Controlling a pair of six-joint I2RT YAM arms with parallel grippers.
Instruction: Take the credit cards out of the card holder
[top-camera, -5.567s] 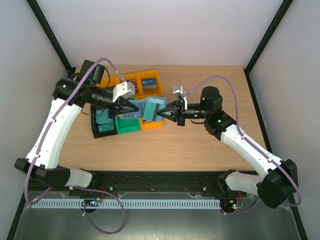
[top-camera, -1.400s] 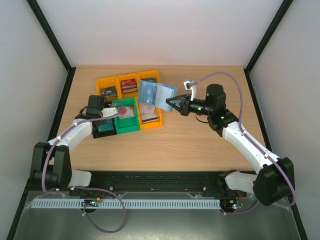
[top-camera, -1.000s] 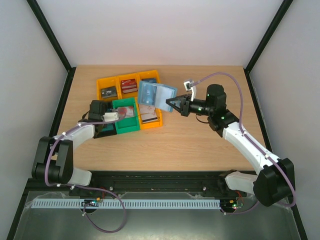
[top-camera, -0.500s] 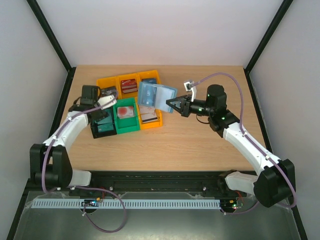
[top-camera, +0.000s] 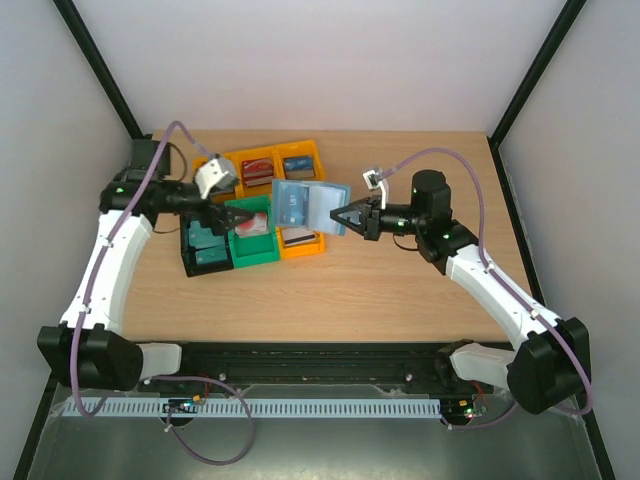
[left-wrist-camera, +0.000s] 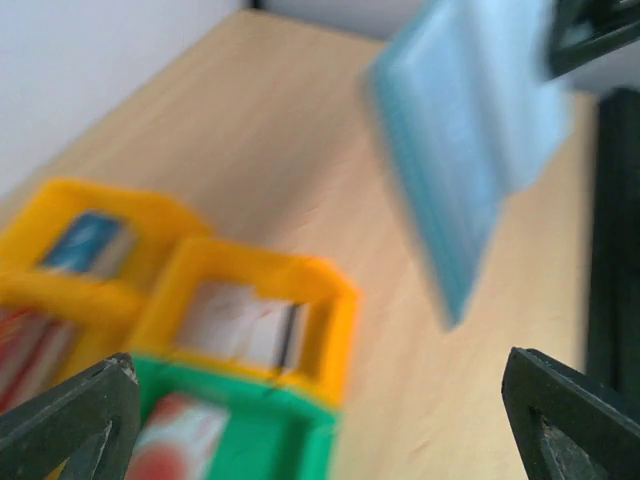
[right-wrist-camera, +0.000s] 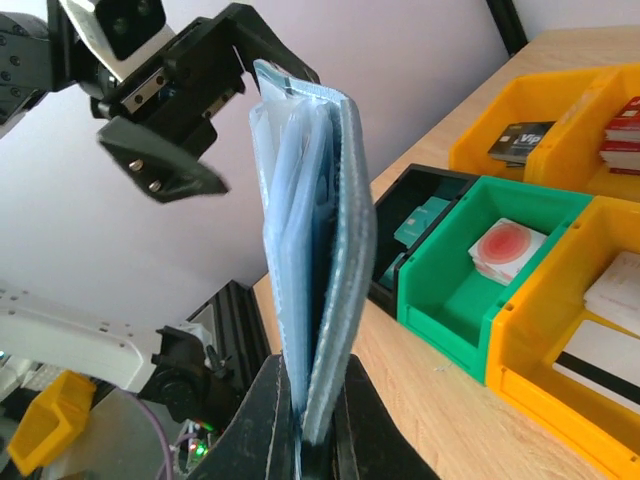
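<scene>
My right gripper (top-camera: 341, 220) is shut on the lower edge of the teal-blue card holder (top-camera: 310, 205), which it holds upright in the air over the bins. In the right wrist view the card holder (right-wrist-camera: 315, 250) is edge-on between the fingers (right-wrist-camera: 262, 420), its pale sleeves fanned slightly. Just left of the holder, my left gripper (top-camera: 228, 217) hovers over the green bin, open and holding nothing. In the blurred left wrist view the left gripper (left-wrist-camera: 318, 365) is empty, its jaws spread wide. A white-and-red credit card (right-wrist-camera: 505, 250) lies in the green bin (top-camera: 252, 246).
A black bin (top-camera: 205, 250) with teal cards (right-wrist-camera: 425, 215) stands left of the green bin. Orange bins (top-camera: 262, 158) along the back hold dark and red cards, and another orange bin (top-camera: 303, 249) sits under the holder. Bare wooden table (top-camera: 420, 290) lies to the right and front.
My left gripper opened over the green bin and left the white-and-red card there. It then rose and swung up toward the holder. The right gripper dipped slightly with the holder.
</scene>
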